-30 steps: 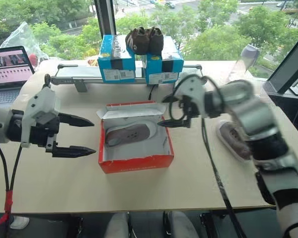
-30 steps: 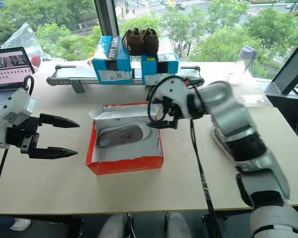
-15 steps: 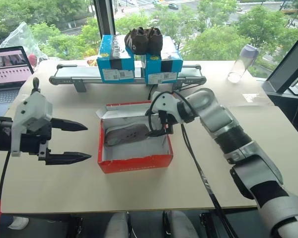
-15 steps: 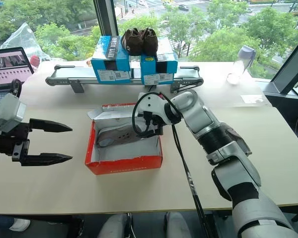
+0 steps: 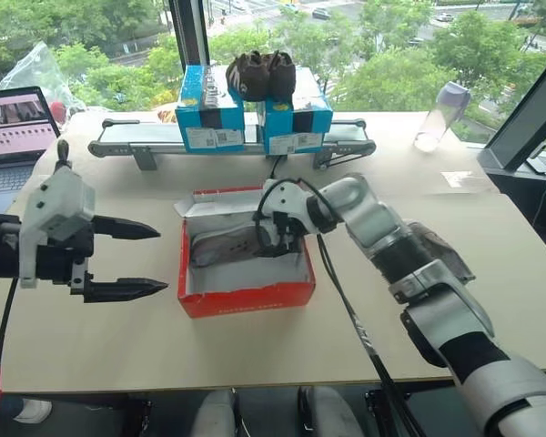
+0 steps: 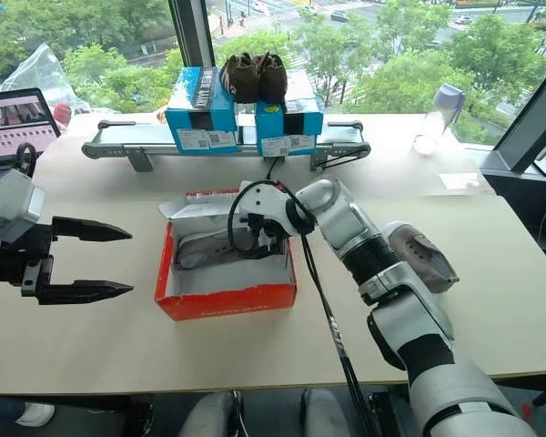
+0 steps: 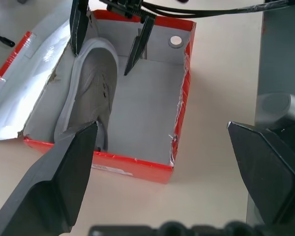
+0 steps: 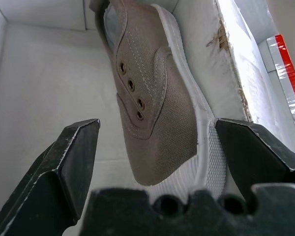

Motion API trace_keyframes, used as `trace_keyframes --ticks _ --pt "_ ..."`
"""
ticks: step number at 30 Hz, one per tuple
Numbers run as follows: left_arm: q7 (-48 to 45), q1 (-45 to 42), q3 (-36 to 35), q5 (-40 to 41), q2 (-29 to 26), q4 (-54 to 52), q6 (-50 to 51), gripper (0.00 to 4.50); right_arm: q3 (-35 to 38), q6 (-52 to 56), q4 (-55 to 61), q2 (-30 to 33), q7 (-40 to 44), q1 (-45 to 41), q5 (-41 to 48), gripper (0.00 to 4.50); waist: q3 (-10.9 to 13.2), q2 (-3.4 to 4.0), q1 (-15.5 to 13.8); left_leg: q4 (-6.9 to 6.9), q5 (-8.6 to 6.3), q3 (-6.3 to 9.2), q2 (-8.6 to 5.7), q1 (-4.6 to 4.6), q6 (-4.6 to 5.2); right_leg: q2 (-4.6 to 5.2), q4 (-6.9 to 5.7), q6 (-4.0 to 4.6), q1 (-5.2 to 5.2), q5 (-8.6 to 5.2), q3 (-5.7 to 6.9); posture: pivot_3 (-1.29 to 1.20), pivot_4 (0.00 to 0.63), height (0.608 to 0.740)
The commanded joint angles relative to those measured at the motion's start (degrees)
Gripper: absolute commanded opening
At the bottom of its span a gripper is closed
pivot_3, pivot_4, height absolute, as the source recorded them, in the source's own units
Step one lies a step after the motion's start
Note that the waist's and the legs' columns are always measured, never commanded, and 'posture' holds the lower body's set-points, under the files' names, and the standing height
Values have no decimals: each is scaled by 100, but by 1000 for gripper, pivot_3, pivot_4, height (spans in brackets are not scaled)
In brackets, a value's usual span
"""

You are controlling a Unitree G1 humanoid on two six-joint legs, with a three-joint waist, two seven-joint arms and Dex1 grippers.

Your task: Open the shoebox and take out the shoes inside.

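The right gripper has dropped into the open shoebox, jaws spread astride the remaining shoe; 1 shoe already lies out. Left gripper waits, jaws released.

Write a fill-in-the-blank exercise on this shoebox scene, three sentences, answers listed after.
1. The right gripper reaches into the red shoebox with its jaws ____ around the toe of the grey sneaker.
2. The second grey sneaker lies on the ____, outside the shoebox.
3. The dark brown shoes sit on top of the ____ boxes.

Missing words: open; table; blue
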State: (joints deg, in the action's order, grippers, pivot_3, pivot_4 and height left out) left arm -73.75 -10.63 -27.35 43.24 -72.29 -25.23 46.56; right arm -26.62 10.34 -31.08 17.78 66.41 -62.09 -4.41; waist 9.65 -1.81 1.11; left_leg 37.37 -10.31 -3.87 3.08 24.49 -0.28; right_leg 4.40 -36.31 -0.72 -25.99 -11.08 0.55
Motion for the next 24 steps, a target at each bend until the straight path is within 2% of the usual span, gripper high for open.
trace_keyframes --ticks 1,3,4,5,8,9,11,16,24 --pt "53 -124 -39 106 -112 -90 14 4500 -63 -106 -180 -62 -263 52 -314 4478 0 0 10 0 0 -1 0 -9 0 0 0 2 6 -1 -1 0 150 740" --pt "67 -131 -31 118 -120 -96 20 4500 -63 -91 -197 -108 -301 103 -374 4478 0 0 15 -1 0 0 2 -21 0 0 0 26 18 -16 -1 0 150 740" --pt "73 -129 -30 122 -124 -100 19 4500 -60 -68 -186 -125 -304 128 -383 3978 0 0 17 -2 0 0 2 -25 0 -1 0 34 24 -20 -1 0 150 740" --pt "79 -131 -24 127 -129 -96 16 4500 -58 -51 -169 -136 -307 148 -391 3792 0 0 18 -2 0 0 2 -28 -1 -1 0 35 26 -21 -1 0 150 740" --pt "104 -157 11 141 -142 -82 1 4500 -35 3 -90 -159 -297 210 -397 2726 0 0 15 -5 -1 -1 3 -27 -1 0 2 35 26 -21 -1 0 150 740" --pt "113 -179 34 142 -146 -73 -8 4500 -17 16 -71 -168 -310 226 -403 2509 -1 -1 13 -7 -1 -1 3 -26 -1 -1 3 34 26 -21 -1 0 150 740" --pt "125 -212 65 147 -151 -64 -15 4500 9 32 -43 -176 -318 248 -416 1703 -1 -1 10 -9 -1 -1 2 -26 -1 -1 5 33 26 -21 0 0 150 740" --pt "136 -255 101 153 -162 -53 -17 4500 63 65 17 -201 -348 277 -440 161 -1 -1 16 -13 -1 0 3 -27 -1 -2 5 33 25 -21 0 0 150 740" --pt "122 -324 167 137 -162 -15 -33 4500 123 200 354 -174 -234 336 -385 62 -1 -1 18 -17 -1 0 3 -27 -1 -2 7 32 24 -21 0 0 150 740"
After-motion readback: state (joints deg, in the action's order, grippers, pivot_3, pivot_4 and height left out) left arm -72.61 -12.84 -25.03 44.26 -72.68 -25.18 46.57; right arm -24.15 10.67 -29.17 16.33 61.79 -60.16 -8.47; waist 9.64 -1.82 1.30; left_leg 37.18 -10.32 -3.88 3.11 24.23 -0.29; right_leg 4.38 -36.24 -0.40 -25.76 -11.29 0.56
